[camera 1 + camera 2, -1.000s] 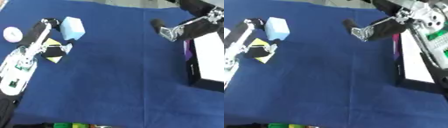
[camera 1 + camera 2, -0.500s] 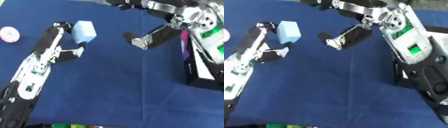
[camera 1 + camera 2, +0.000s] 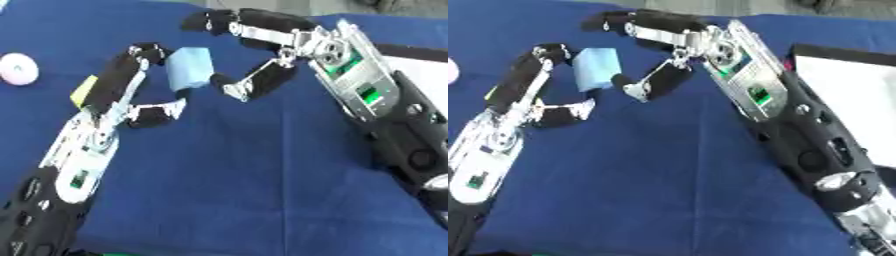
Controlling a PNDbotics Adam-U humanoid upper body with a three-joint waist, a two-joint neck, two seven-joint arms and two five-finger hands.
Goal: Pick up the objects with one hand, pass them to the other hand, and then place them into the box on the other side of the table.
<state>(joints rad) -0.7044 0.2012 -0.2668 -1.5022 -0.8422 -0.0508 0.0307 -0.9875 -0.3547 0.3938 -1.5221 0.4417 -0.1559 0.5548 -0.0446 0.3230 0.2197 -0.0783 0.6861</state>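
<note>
Left hand (image 3: 131,95) fingers curled over the left side and top of a light blue block (image 3: 190,74), thumb (image 3: 156,114) bent below it near the block's lower edge; the block looks held up between the two hands, far-centre of the scene, above the cloth. Right hand (image 3: 262,55) is spread wide around the block's right side: upper fingers arch over the far side, tips near the block's top, and the thumb (image 3: 249,85) tip sits touching or just beside the block's lower right corner. Cannot tell if the right hand bears any of the block. A yellow object (image 3: 83,89) shows partly hidden behind the left hand, on the left. A pink-white round ring (image 3: 19,69) lies on the far left, well apart from the hands. Surface is a table covered in blue cloth (image 3: 236,180), wrinkled in places. A box with a dark rim and white inside (image 3: 850,100) sits at the right edge, partly behind the right forearm. A strip of grey at the far edge, beyond the cloth. Left arm (image 3: 66,170) comes in from the near left corner and runs diagonally up to far centre; right arm (image 3: 798,140) comes in from the near right corner, green board showing in the forearm, wrist bent toward the left.
</note>
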